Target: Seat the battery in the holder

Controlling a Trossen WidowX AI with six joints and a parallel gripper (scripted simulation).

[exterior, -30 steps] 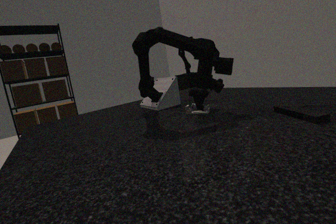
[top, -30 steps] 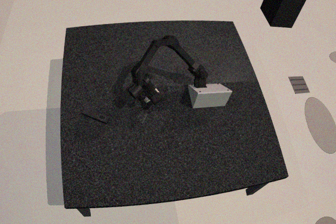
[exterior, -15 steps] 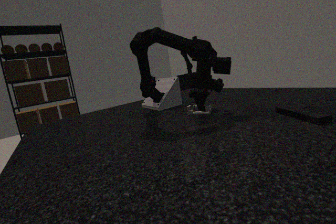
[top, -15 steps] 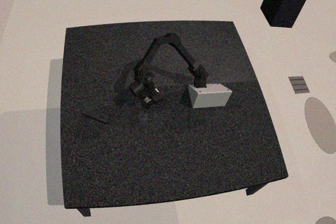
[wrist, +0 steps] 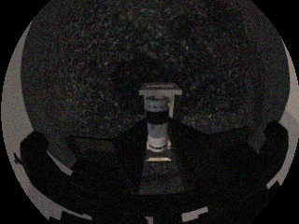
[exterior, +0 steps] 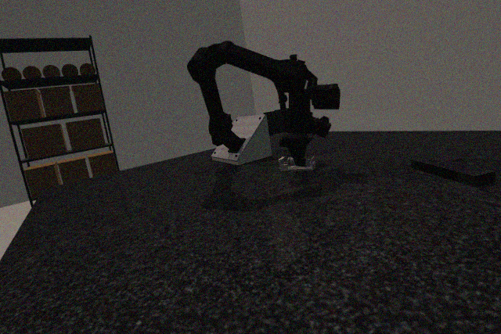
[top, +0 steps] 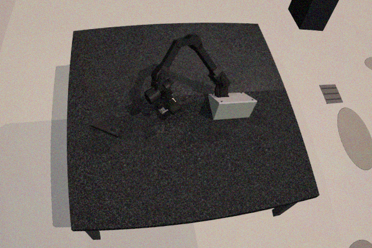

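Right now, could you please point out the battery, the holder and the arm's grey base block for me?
battery (wrist: pixel 157 127): wrist view, middle of its body.
holder (exterior: pixel 296 163): exterior view, its pale front wall.
base block (top: pixel 232 108): top view, its front face.

- The table (top: pixel 180 164) under the claw has a dark, speckled, stone-like top with a matt, grainy look.
- The gripper (exterior: pixel 298 160) and its arm (exterior: pixel 243 59) look like matt black plastic or painted metal; which one cannot be told.
- The battery (wrist: pixel 156 126) between the claw's fingers shows a smooth, faintly glossy sleeve.
- The holder (exterior: pixel 296 165) directly below the claw looks pale and slightly shiny.
- The base block (top: pixel 232 108) behind the claw is smooth, matt light grey.
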